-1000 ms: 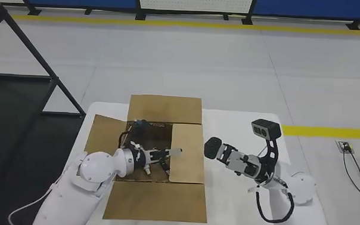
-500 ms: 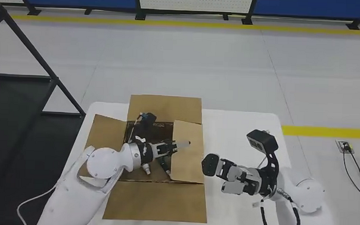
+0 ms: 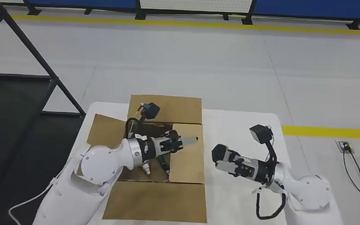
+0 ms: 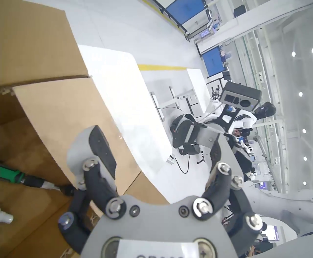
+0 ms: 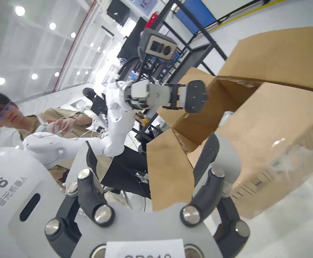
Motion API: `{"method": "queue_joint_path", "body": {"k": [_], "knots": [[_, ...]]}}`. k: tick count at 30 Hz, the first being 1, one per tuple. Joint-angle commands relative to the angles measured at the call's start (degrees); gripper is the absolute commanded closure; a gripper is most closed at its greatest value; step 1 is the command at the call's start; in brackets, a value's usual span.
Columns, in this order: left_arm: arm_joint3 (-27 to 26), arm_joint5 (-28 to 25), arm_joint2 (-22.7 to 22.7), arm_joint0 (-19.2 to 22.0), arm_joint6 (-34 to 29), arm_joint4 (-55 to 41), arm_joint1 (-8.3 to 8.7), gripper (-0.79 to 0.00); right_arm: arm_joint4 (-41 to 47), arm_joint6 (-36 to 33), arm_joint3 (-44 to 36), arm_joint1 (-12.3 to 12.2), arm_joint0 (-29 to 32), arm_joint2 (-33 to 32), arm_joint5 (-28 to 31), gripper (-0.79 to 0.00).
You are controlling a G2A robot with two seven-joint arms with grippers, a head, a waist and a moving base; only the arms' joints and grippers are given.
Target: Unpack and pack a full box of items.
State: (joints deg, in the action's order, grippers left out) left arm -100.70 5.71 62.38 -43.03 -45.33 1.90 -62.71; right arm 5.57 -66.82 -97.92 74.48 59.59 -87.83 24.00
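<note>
**Unpacking barely begun, both grippers empty**

The open brown cardboard box (image 3: 166,109) sits on the left half of the white rounded table (image 3: 239,126), its near, far and left flaps spread flat. The box's right-hand flap (image 3: 189,166) does not lie flat; it leans in over the right part of the opening. The left gripper (image 3: 182,140) hangs above that flap's far end, fingers apart with nothing between them. Inside the box, a green cylindrical item (image 4: 11,176) with a dark tip lies on the bottom, beside other small things too hidden to name.

The right gripper (image 3: 220,154) hovers over bare table just right of the box, fingers also apart and empty.

No item lies out on the table, so the unpacking half seems hardly started. The next move probably calls for the left gripper to dip back past the leaning flap and close on one item, or for the flap to be pushed outward first.
</note>
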Motion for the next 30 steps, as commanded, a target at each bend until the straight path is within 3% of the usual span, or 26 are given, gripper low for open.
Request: {"method": "queue_joint_path", "body": {"k": [1, 10, 22, 26, 30], "knots": [[0.5, 0.4, 0.0, -0.1, 0.7, 1.6, 0.02, -0.785, 0.9, -1.6, -0.8, -0.3, 0.6, 0.4, 0.2, -0.785], [6.1, 0.3, 2.9, -4.1, -1.7, 1.5, 0.81, -0.785, 2.0, -2.2, -2.4, -1.2, 0.8, 2.3, 1.9, -0.785], [14.6, -2.5, -6.3, 1.2, 1.3, -0.2, -2.01, -0.785, 3.9, -2.3, -4.4, -2.5, 2.0, 2.7, 3.1, -0.785], [13.7, -4.0, -6.0, 1.6, 2.7, -1.3, -2.34, -0.785, 3.9, -2.2, -4.9, -2.9, 2.7, 3.0, 3.3, -0.785], [9.6, -4.8, -3.5, 0.1, 4.0, -1.9, -1.99, -0.785, 4.5, -2.7, -5.3, -3.4, 3.2, 3.0, 3.7, -0.785]]}}
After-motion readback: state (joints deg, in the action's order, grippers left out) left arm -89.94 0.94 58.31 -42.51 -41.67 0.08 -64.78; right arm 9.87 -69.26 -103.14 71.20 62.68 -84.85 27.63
